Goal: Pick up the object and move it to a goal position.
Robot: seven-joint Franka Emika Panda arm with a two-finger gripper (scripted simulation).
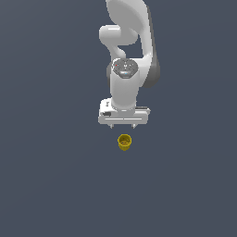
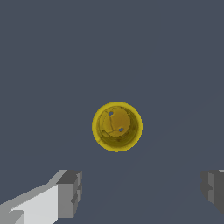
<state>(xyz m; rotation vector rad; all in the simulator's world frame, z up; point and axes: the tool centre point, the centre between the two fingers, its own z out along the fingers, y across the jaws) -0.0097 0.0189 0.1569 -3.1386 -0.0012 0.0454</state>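
The object (image 1: 124,142) is a small yellow cup standing upright on the grey surface, its hollow top facing up. In the wrist view the cup (image 2: 117,127) shows as a yellow ring with a darker inside. My gripper (image 1: 123,125) hangs a little above and behind it, pointing down, open with nothing between its fingers. Both grey fingertips (image 2: 70,192) show in the wrist view, set far apart, and the cup lies ahead of the gap between them, not inside it.
The white arm (image 1: 127,55) rises behind the gripper in the exterior view. A plain dark grey surface (image 1: 55,176) fills the rest of both views.
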